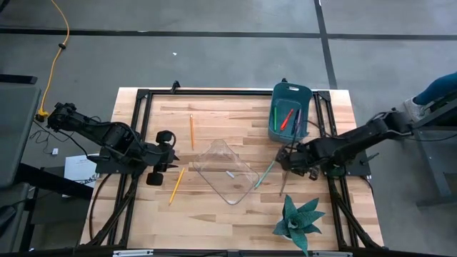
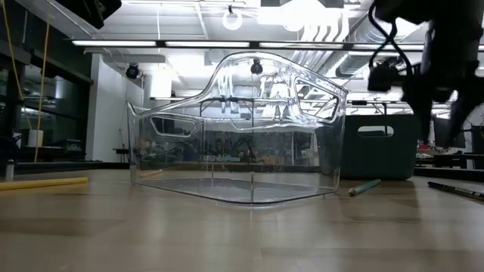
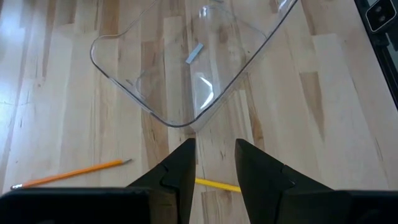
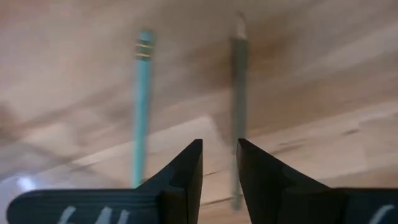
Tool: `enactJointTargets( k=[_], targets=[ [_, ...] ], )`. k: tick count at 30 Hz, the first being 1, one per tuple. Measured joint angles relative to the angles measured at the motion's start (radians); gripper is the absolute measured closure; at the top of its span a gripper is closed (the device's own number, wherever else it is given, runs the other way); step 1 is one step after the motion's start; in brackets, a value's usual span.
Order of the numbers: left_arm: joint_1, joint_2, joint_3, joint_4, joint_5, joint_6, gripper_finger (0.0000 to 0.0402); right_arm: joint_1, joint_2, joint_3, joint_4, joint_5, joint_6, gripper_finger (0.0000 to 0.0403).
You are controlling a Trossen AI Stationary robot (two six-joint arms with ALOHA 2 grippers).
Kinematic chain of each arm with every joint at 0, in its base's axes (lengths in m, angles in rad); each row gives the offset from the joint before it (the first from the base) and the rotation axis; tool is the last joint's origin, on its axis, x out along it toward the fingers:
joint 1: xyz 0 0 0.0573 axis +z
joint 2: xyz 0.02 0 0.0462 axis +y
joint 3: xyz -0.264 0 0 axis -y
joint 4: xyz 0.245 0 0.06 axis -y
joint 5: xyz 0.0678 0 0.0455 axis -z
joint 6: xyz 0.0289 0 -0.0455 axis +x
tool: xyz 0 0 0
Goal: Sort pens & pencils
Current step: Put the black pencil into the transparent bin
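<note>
I saw the teal pencil (image 4: 142, 99) and a dark pen (image 4: 239, 93) lying side by side on the tabletop (image 1: 235, 207), long axes running near-to-far, right of the clear tray (image 1: 225, 171). Right end effector (image 4: 219, 163) hovered over them, released, grasping nothing. Left end effector (image 3: 214, 163) released too, a yellow pencil (image 3: 214, 184) partly hidden beneath it. More pens sat in the teal bin (image 1: 289, 93).

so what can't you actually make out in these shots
- Pens in the teal bin: high view, too small to count; low view, the bin's solid wall hides them.
- Dark stick by the teal pencil: right wrist view, motion blur; pen or pencil unclear.
- Yellow pencil: left wrist view, partly hidden by the left end effector.
- Small pale piece in the clear bin: too small to identify.
</note>
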Motion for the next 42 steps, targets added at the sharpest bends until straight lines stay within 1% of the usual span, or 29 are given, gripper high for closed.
enactJointTargets(
  k=[2, 5, 13, 19, 23, 33, 38, 42],
  targets=[
    [0.000, 0.000, 0.000, 0.000, 0.000, 0.000, 0.0300, 0.000, 0.024, -0.011, 0.012, -0.037, 0.004, 0.0313],
    [0.000, 0.000, 0.000, 0.000, 0.000, 0.000, 0.0300, 0.000, 0.042, -0.023, 0.065, -0.052, 0.004, 0.0313],
    [0.000, 0.000, 0.000, 0.000, 0.000, 0.007, 0.0300, 0.000, 0.111, -0.026, 0.121, -0.103, 0.008, 0.0314],
    [-0.001, 0.000, 0.000, 0.000, 0.000, 0.016, 0.0300, 0.000, 0.162, -0.026, 0.155, -0.106, 0.011, 0.0314],
    [-0.001, 0.000, 0.000, 0.000, 0.000, 0.016, 0.0300, 0.000, 0.186, -0.026, 0.155, -0.129, 0.011, 0.0314],
    [0.000, 0.000, 0.000, 0.000, 0.007, 0.018, 0.0300, 0.000, 0.191, -0.028, 0.155, -0.131, 0.012, 0.0314],
    [0.000, 0.000, 0.000, 0.000, 0.008, 0.018, 0.0300, 0.000, 0.191, -0.066, 0.220, -0.149, 0.022, 0.0314],
    [0.000, 0.000, 0.000, -0.001, 0.008, 0.018, 0.0300, 0.000, 0.191, -0.079, 0.235, -0.155, 0.023, 0.0314]
  ],
)
